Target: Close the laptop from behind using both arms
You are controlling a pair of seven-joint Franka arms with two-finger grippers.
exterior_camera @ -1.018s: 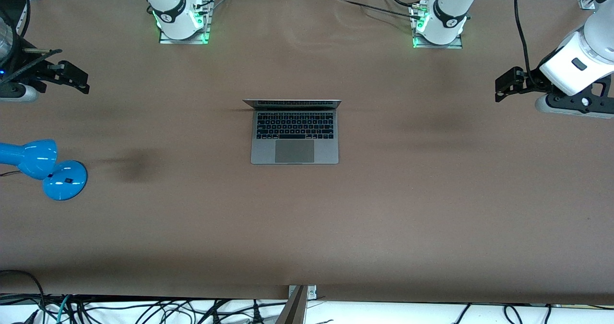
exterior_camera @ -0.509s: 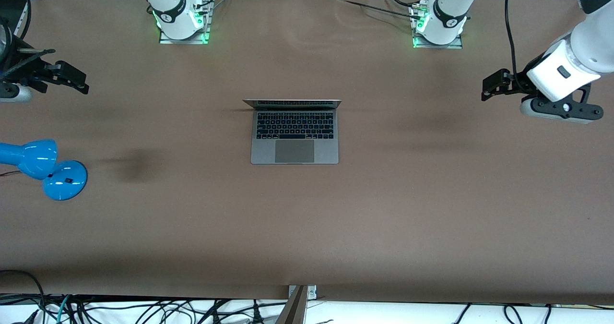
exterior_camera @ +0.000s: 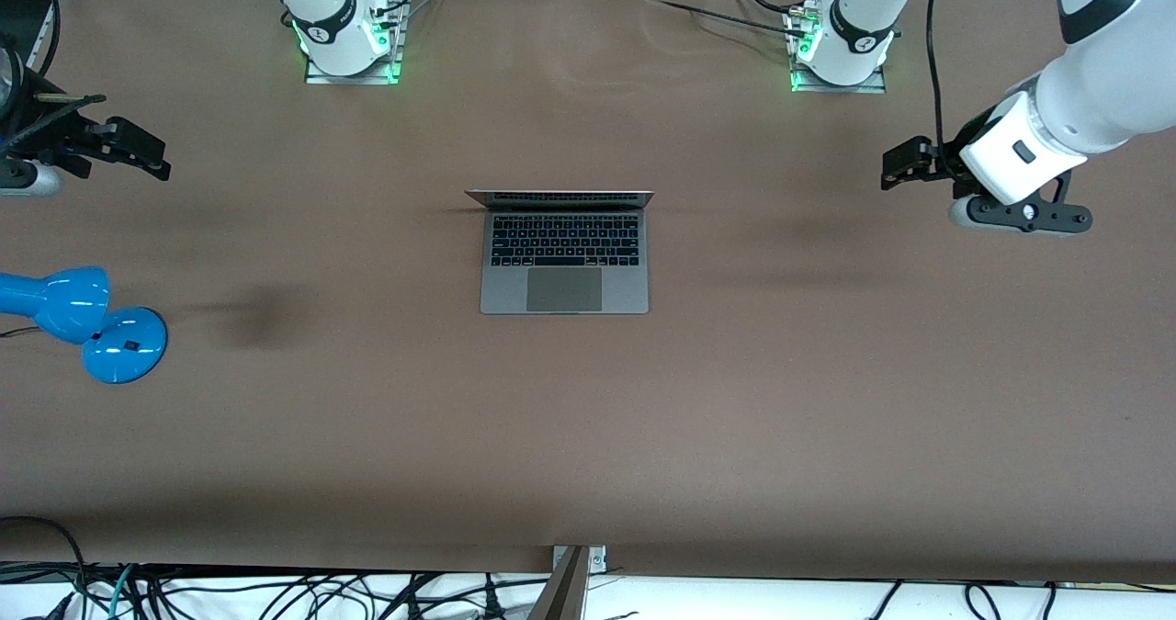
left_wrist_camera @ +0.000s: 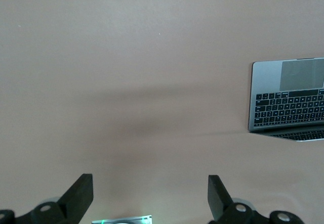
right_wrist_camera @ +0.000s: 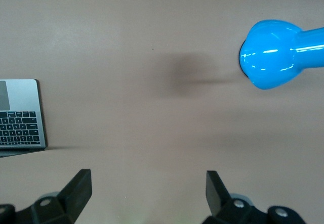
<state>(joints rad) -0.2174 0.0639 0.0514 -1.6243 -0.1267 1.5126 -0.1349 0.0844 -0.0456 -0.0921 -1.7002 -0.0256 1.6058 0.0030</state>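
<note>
Laptop [exterior_camera: 564, 253] sits open mid-table, lid upright, bare brown table [exterior_camera: 827, 400] on every side. Left gripper [exterior_camera: 905, 163] hangs over the left arm's end, well apart from the laptop; its wrist view shows fingers [left_wrist_camera: 81, 196] spread wide, nothing between them. Right gripper [exterior_camera: 138, 153] waits over the right arm's end, spread and empty too. Its wrist view shows the blue desk lamp's [right_wrist_camera: 276, 54] rounded head from above.
</note>
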